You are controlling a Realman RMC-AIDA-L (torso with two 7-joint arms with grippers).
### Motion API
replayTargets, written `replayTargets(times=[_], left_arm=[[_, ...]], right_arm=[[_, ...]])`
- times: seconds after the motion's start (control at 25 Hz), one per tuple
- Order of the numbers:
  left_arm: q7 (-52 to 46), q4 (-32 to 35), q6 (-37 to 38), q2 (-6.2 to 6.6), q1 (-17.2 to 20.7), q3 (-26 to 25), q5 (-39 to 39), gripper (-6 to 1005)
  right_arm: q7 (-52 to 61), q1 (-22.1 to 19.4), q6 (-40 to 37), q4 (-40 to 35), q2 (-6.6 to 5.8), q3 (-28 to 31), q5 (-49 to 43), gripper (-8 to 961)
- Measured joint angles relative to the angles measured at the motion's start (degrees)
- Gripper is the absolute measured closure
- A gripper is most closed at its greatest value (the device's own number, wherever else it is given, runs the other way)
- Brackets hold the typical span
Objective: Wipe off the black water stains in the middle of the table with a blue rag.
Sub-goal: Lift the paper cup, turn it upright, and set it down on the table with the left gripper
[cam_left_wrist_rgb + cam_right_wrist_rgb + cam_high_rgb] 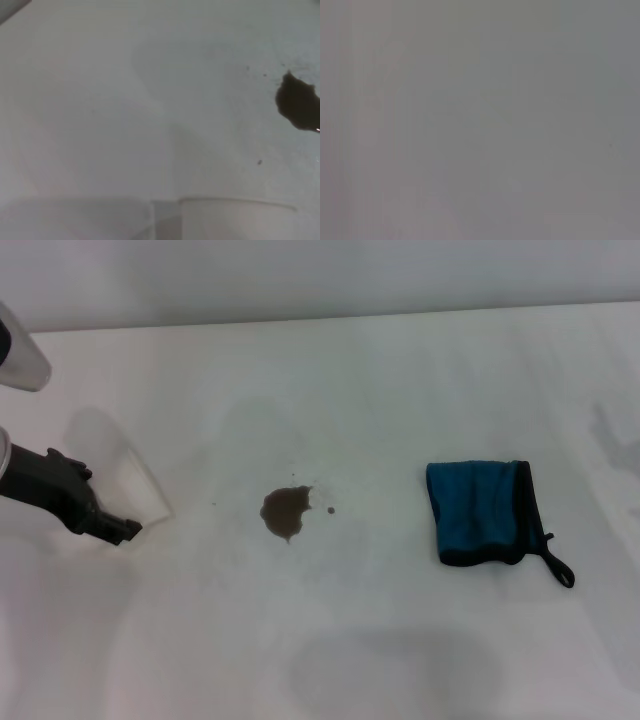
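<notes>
The black water stains (285,512) are a small dark blotch with a few specks in the middle of the white table (330,380). They also show in the left wrist view (298,102). The blue rag (480,512) lies folded to the right of the stain, its black loop at the near right corner. My left gripper (115,515) is at the table's left side, well left of the stain. It is open at a tilted translucent white plastic cup (115,465). The right gripper is out of view.
The cup's rim (235,207) fills the lower edge of the left wrist view. A wall runs along the table's far edge (330,312). The right wrist view shows only a plain grey surface.
</notes>
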Motion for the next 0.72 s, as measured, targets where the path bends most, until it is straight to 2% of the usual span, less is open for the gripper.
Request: replayTargets(times=[0.28,0.56,0.72], left_arm=[[0.6,0.2,-0.7,-0.03,0.0,-0.1,-2.0,184],[1.2,-0.3,0.7,-0.01,0.4,-0.1,-9.3,282],[4.3,-0.9,4.3,0.01,2.5,-0.1,-17.5,331]], right_arm=[[0.0,-0.1,-0.3,0.1,0.00,0.0,0.0,87],[0.0,0.2,-0.4,0.1,0.00,0.0,0.0,88],[0.0,0.4,-0.5,-0.3,-0.01,0.0,0.0,88]])
